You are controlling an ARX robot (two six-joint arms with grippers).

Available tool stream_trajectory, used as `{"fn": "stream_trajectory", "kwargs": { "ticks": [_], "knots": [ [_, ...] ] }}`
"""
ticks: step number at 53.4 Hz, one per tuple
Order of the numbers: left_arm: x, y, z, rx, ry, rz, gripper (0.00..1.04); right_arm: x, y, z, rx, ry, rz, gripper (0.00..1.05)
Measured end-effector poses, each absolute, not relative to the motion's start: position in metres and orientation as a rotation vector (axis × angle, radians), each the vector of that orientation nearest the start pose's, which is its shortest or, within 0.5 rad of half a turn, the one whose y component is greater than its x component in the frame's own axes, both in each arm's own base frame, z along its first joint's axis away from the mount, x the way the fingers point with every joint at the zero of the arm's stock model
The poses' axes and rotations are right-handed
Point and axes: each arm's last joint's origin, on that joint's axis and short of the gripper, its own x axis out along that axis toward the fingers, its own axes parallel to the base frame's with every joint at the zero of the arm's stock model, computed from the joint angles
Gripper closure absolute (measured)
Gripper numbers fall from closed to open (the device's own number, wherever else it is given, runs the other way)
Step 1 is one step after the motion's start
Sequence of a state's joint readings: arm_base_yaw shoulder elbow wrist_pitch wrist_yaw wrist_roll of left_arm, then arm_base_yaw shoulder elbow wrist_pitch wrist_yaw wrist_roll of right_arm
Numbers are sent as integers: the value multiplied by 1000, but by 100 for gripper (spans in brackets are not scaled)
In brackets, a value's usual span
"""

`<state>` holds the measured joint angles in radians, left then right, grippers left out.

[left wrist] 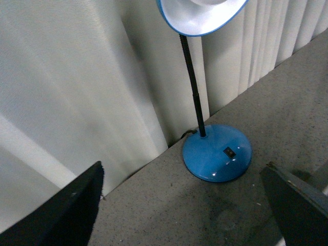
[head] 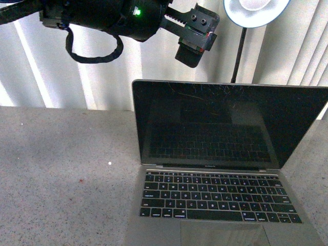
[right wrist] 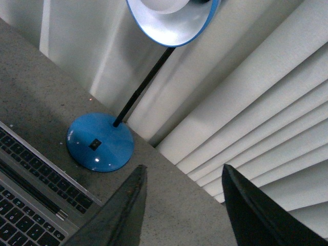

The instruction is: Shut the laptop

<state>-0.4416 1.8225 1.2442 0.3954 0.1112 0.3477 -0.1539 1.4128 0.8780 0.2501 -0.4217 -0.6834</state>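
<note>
The silver-grey laptop (head: 220,200) stands open on the grey speckled table, its black scratched screen (head: 225,123) upright and facing me. My left gripper (head: 196,45) hangs in the air above the lid's top edge, toward its left half, open and empty. In the left wrist view its fingers (left wrist: 61,215) stand wide apart over the table behind the laptop. My right gripper (right wrist: 182,215) is open and empty; it is out of the front view. Its wrist view shows a corner of the laptop's keyboard (right wrist: 25,189) beside its fingers (right wrist: 120,215).
A blue desk lamp stands behind the laptop against white vertical blinds: base (left wrist: 217,152) (right wrist: 100,142), black stem, and head (head: 256,10) above the screen's right half. Bare table (head: 61,169) lies left of the laptop.
</note>
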Motion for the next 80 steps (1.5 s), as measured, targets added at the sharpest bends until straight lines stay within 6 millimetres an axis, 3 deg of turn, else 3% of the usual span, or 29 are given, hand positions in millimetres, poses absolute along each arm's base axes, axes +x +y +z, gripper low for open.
{"fn": "stream_trajectory", "kwargs": {
  "ticks": [12, 25, 33, 47, 55, 66, 80],
  "knots": [
    [383, -188, 257, 450, 96, -574, 57, 326, -36, 255, -609, 201, 437, 102],
    [382, -188, 250, 519, 154, -555, 101, 341, -21, 242, -636, 250, 521, 102],
    [386, -188, 240, 546, 210, -546, 101, 349, -11, 236, -661, 265, 567, 102],
    [385, -187, 233, 585, 264, -560, 101, 367, 9, 242, -685, 259, 632, 102],
    [385, -186, 232, 589, 285, -564, 101, 375, 25, 232, -689, 276, 675, 102],
    [380, -184, 228, 580, 308, -616, 101, 367, 32, 218, -688, 327, 727, 102],
    [367, -182, 219, 585, 366, -669, 101, 348, 22, 210, -679, 376, 761, 102]
  ]
}}
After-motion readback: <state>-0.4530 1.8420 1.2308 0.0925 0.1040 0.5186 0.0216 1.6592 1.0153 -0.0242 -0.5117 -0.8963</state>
